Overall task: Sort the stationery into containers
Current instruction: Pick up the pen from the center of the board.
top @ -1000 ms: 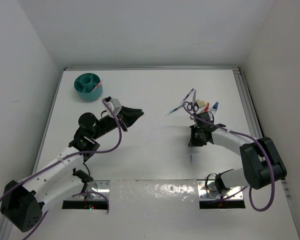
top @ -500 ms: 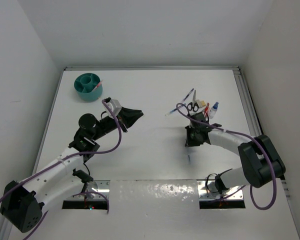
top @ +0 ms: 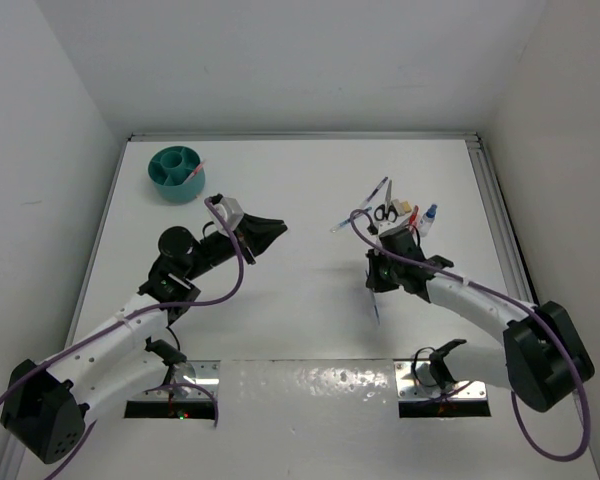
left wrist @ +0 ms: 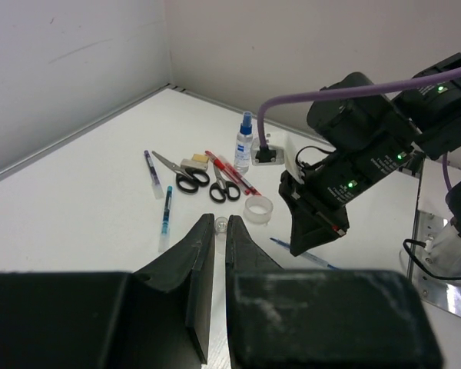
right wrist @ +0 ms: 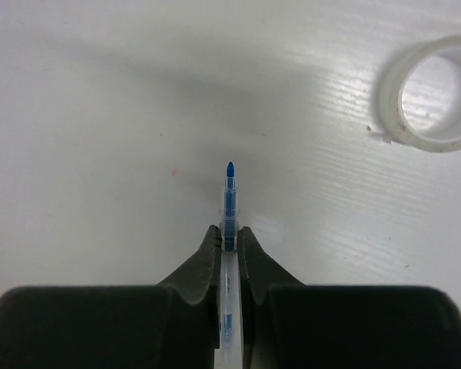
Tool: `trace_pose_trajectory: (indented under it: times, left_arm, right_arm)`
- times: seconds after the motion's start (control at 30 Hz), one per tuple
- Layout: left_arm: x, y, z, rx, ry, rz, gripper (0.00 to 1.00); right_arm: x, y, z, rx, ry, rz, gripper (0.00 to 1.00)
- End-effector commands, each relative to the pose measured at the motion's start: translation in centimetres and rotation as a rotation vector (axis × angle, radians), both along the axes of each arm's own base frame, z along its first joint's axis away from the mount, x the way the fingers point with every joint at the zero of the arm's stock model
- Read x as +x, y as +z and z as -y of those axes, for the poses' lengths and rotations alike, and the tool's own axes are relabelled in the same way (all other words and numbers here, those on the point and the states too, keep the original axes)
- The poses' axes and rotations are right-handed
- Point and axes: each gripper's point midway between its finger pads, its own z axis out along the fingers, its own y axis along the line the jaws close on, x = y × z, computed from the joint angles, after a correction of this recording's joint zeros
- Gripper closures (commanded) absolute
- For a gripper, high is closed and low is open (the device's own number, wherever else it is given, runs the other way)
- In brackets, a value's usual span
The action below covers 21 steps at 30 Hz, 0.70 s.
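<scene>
Right wrist view shows the right gripper [right wrist: 229,234] pinching a blue pen [right wrist: 229,192] just behind its tip. The jaws are pressed on the clear barrel and the tip points to 12 o'clock over the bare table [right wrist: 100,115]. Holding so far forward probably keeps the thin barrel from swinging, and the rest of the pen runs back between the fingers. The pen seems lifted off the surface, though this angle does not make that certain. The tape ring [right wrist: 388,104] lies flat at 2 o'clock from the tip, well apart, so the grip leaves it alone.

From above, this gripper sits at about 4 o'clock from the table's middle. The teal organiser [top: 165,180] stands at 10 o'clock near the far left corner, with a pink-red pen [top: 197,167] leaning out of one compartment. The carried pen is a fair way from the organiser.

That may be why the left gripper [left wrist: 219,238] hovers near the middle, aimed toward 3 o'clock at the right arm. Its fingers are closed on something thin and pale, so it would have to open before any handover.

Unsorted at 2 o'clock lie two scissors [left wrist: 186,178], the beige block [left wrist: 194,161], a red pen [left wrist: 230,171] and the bottle [left wrist: 244,146].
</scene>
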Motion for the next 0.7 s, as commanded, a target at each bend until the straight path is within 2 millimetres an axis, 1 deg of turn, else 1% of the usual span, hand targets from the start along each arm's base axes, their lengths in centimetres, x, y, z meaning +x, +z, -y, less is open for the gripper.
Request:
trace_pose_trajectory:
  times: [0.0, 0.17, 0.43, 0.67]
  left_arm:
    - [0.1, 1.1, -0.2, -0.03, 0.009, 0.03, 1.0]
    - [0.1, 1.0, -0.2, -0.032, 0.007, 0.025, 1.0]
    - [0.1, 1.0, -0.1, -0.033, 0.002, 0.023, 1.0]
    - [0.0, 0.9, -0.1, -0.034, 0.001, 0.019, 1.0]
  right_arm:
    - [1.0, 1.6, -0.8, 0.022, 0.043, 0.096, 1.0]
    - [1.1, 2.8, -0.8, 0.029, 0.049, 0.153, 1.0]
    - [1.3, 4.0, -1.2, 0.048, 0.064, 0.206, 1.0]
    - [1.5, 5.9, -2.0, 0.077, 0.107, 0.278, 1.0]
